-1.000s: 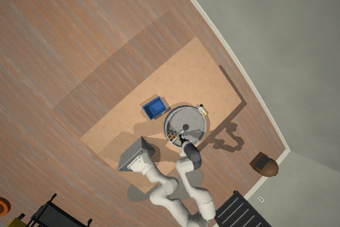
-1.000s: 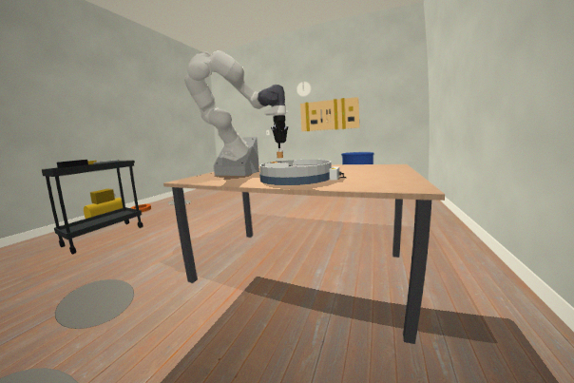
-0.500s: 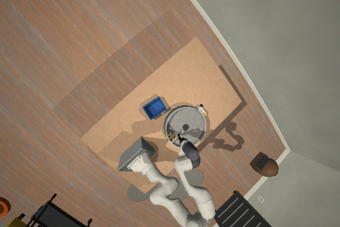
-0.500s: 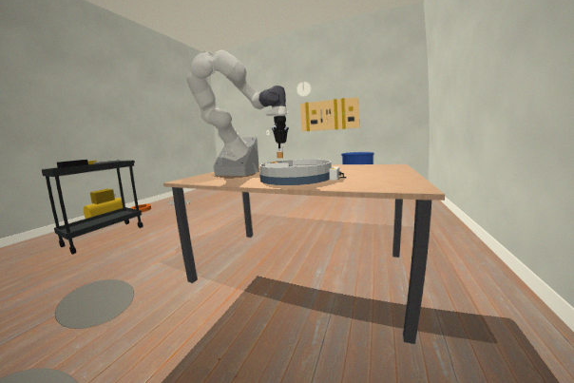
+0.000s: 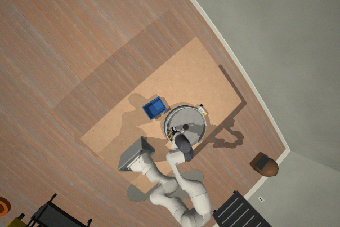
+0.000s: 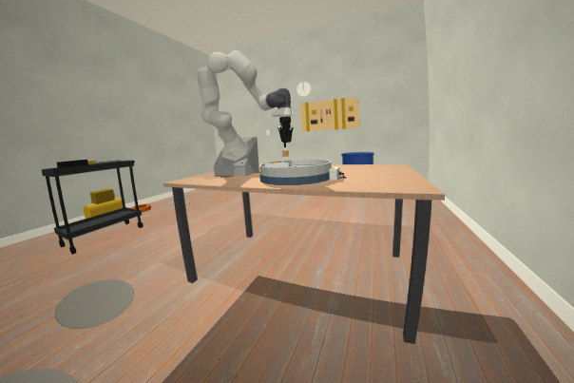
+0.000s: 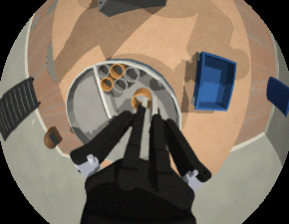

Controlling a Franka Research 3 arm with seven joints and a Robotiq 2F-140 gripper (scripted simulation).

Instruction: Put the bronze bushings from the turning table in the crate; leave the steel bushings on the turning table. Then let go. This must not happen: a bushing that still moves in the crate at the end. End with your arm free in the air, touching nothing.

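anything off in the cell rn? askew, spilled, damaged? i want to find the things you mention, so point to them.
Nothing stands out. The gripper [image 6: 285, 145] [image 7: 148, 102] has a bronze bushing [image 6: 285, 153] [image 7: 135, 100] lifted above the turning table [image 6: 295, 180] [image 7: 69, 111]. The other bushings [image 7: 117, 71] stand grouped inside its rim; the crate [image 5: 154, 108] [image 7: 214, 82] sits upright beside it. No spill or damage visible.

Colour notes: orange-brown and grey rings, blue crate

Orange-brown is noted on the bronze bushings [image 5: 170, 136] [image 7: 118, 77] and on the bronze bushing at the fingertips [image 6: 285, 153]; plain grey on the steel bushings [image 7: 138, 78]. The turning table [image 5: 205, 123] [image 6: 295, 172] [image 7: 67, 106] is seen as pale grey, banded dark blue below. Blue, lighter and darker in patches, is recorded for the crate [image 5: 151, 102] [image 7: 214, 108]. The gripper [image 5: 173, 129] [image 6: 285, 145] [image 7: 148, 102] is mostly black, the arm [image 5: 200, 199] [image 6: 207, 89] off-white with a charcoal section. Tan is observed on the table top [image 5: 197, 70] [image 6: 390, 180] [image 7: 154, 39]; the floor [image 5: 84, 27] [image 6: 285, 260] [image 7: 256, 74] is patterned in reddish-brown planks.
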